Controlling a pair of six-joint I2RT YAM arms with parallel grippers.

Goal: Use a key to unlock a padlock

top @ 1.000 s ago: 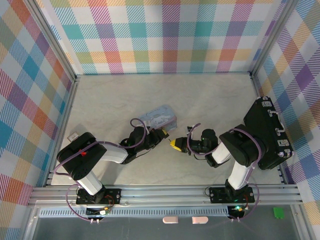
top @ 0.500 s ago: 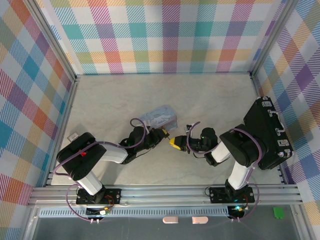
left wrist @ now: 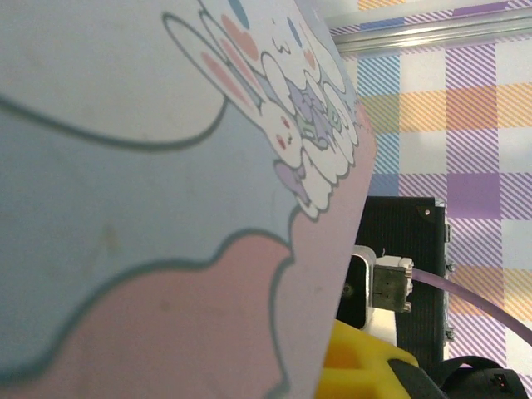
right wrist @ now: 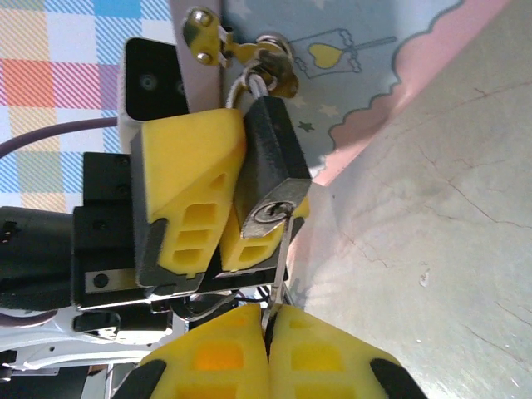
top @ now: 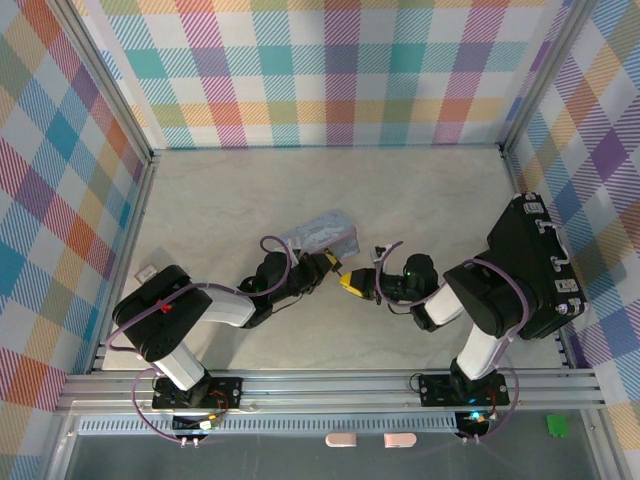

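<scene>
Padlock (right wrist: 268, 158): small dark body, hung by its shackle (right wrist: 248, 83) from the clasp (right wrist: 204, 33) on the tin (right wrist: 382, 50). Body sits just beside the tin's side wall, clear of the table (right wrist: 432, 216).

Long axis runs from the clasp out to the silver keyhole end (right wrist: 270, 212). That end faces away from the tin, straight at the right jaws.

Left jaws: clenched on the padlock body, one yellow pad (right wrist: 187, 187) each side, coming in from the tin side.

Right jaws: pinched tight on the key (right wrist: 273, 287), pads (right wrist: 324, 357) meeting w/ only the thin blade between.

Key blade goes from those pads up to the keyhole end, approx. in line w/ the body axis, slight lean. Tip is at the keyway. Blade is edge-on to the right wrist cam, so can't tell if it's entered or is just touching the face.

Judgement: step in hand = seating the key. Right arm is the mover and is the one at the keyhole end. Next move wants a push along the axis toward the tin, then a twist. Left must brace the body, else lock swings on the clasp.

Further out, top view: tin (top: 320, 235) lies on the table mid-field. Black case (top: 535, 265) is well apart from the tin, on the right arm's side.
</scene>
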